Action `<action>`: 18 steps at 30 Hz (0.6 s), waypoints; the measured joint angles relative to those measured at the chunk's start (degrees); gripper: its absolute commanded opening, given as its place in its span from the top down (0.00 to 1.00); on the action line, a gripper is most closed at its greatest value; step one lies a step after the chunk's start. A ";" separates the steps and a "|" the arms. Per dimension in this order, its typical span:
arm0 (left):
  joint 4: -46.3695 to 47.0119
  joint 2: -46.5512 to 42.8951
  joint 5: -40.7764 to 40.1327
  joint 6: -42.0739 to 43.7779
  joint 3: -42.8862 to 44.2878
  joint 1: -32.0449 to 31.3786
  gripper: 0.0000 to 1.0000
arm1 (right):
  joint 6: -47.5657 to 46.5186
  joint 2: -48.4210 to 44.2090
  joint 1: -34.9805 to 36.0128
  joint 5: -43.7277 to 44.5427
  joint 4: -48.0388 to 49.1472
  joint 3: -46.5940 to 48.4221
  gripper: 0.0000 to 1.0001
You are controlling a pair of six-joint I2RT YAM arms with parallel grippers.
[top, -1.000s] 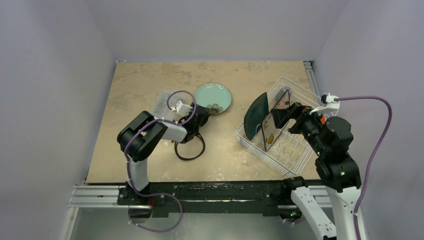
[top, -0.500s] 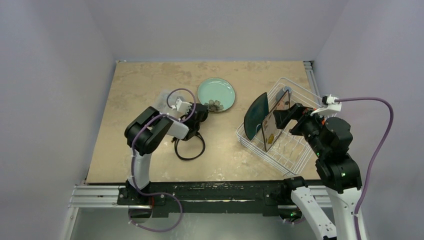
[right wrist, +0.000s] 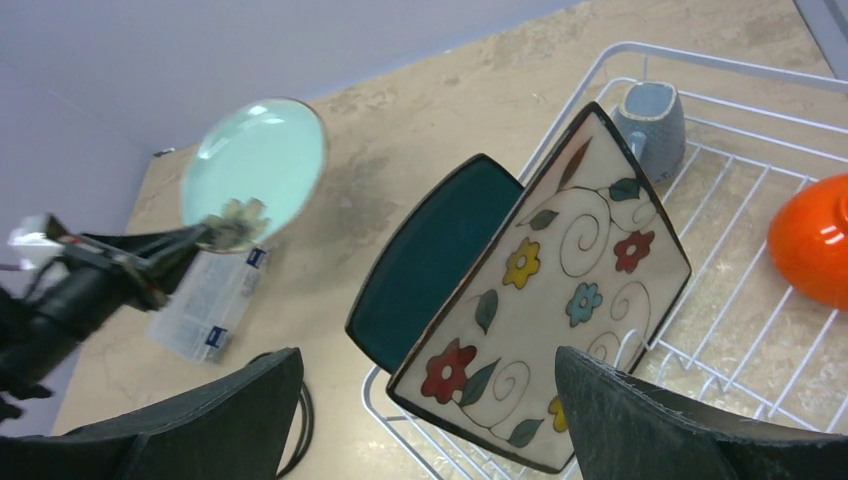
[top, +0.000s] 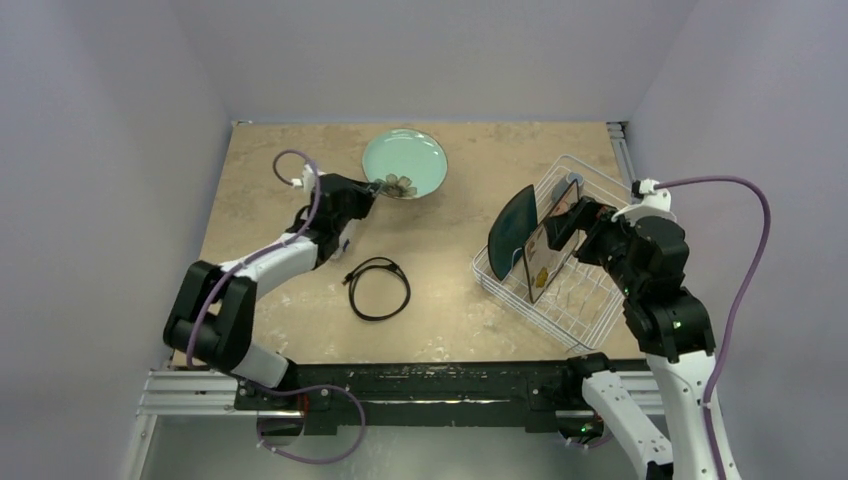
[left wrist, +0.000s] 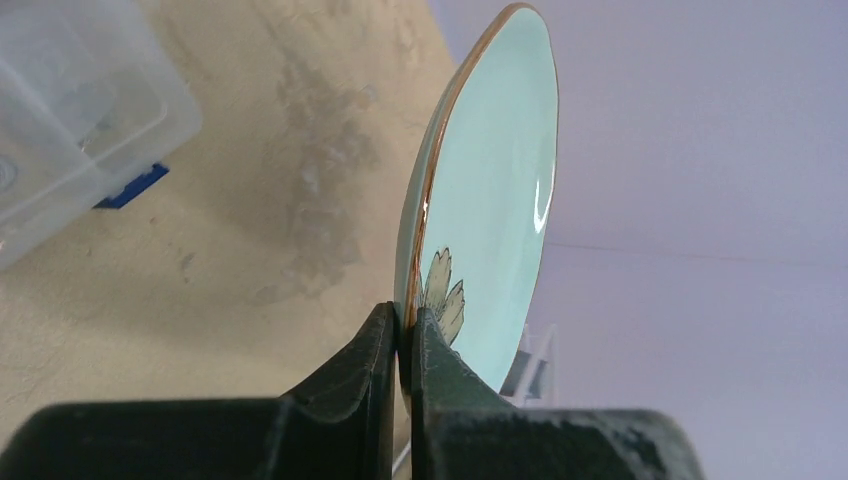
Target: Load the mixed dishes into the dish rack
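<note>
left gripper (top: 372, 190) clamped the mint plate (top: 405, 163) rim, carried it back-left (off the table); right gripper (top: 571, 222) stayed spread over the rack (top: 598, 168).

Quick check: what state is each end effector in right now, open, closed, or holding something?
Left end effector: closed, pinching the rim of the mint plate.
Right end effector: open, holding nothing.

mint plate (top: 405, 163) held aloft, teal plate (right wrist: 430, 260), patterned plate (right wrist: 545, 340), mug (right wrist: 652, 115), bowl (right wrist: 815, 250) in rack (right wrist: 720, 63)
</note>
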 measured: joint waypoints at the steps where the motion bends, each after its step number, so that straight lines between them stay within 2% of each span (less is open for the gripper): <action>1: -0.83 -2.27 2.23 0.07 0.02 1.73 1.00 | 0.00 0.44 0.00 0.50 -0.17 0.00 0.01; 5: -6.43 -9.99 10.29 0.28 0.68 7.80 1.00 | 0.00 2.19 0.00 2.23 -0.59 0.00 0.01; 10: -20.24 -18.12 19.02 6.10 4.37 13.29 1.00 | -0.11 4.76 0.00 5.27 -1.77 0.17 0.01; 13: -27.93 -22.47 21.46 12.15 7.17 14.40 1.00 | -0.68 6.14 0.00 7.08 -2.34 1.33 0.01; 18: -31.34 -30.03 24.94 16.59 7.17 14.45 1.00 | -2.23 8.55 0.00 8.68 -2.58 5.73 0.01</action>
